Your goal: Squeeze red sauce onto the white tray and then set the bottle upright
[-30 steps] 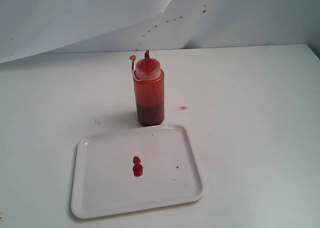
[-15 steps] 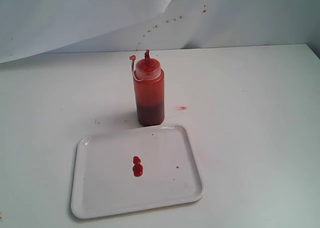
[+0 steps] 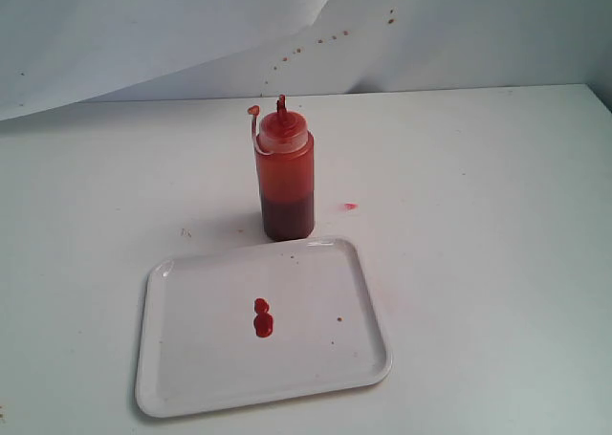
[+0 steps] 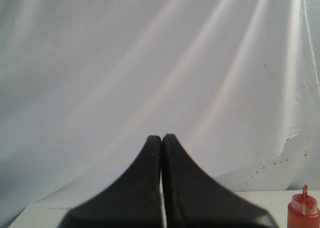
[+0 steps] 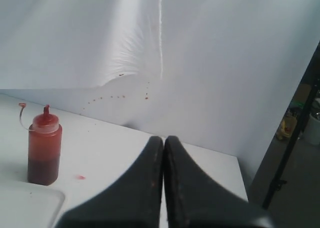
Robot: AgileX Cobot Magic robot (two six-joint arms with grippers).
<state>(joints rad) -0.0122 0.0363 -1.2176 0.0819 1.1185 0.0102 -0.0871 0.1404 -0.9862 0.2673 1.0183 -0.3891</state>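
Observation:
The bottle [image 3: 284, 175] stands upright on the table just behind the white tray [image 3: 316, 358]; it also shows in the left wrist view [image 4: 302, 213] and the right wrist view [image 5: 44, 150]. A small blob of red sauce [image 3: 262, 317] lies near the tray's middle. A corner of the tray [image 5: 30, 208] shows in the right wrist view. Neither arm appears in the exterior view. My left gripper [image 4: 161, 138] is shut and empty, far from the bottle. My right gripper [image 5: 163, 139] is shut with nothing in it, away from the bottle.
A tiny pink-red smear [image 3: 349, 206] marks the table right of the bottle. A white sheet with red specks [image 3: 325, 38] hangs behind the table. A dark stand [image 5: 295, 138] is past the table's edge in the right wrist view.

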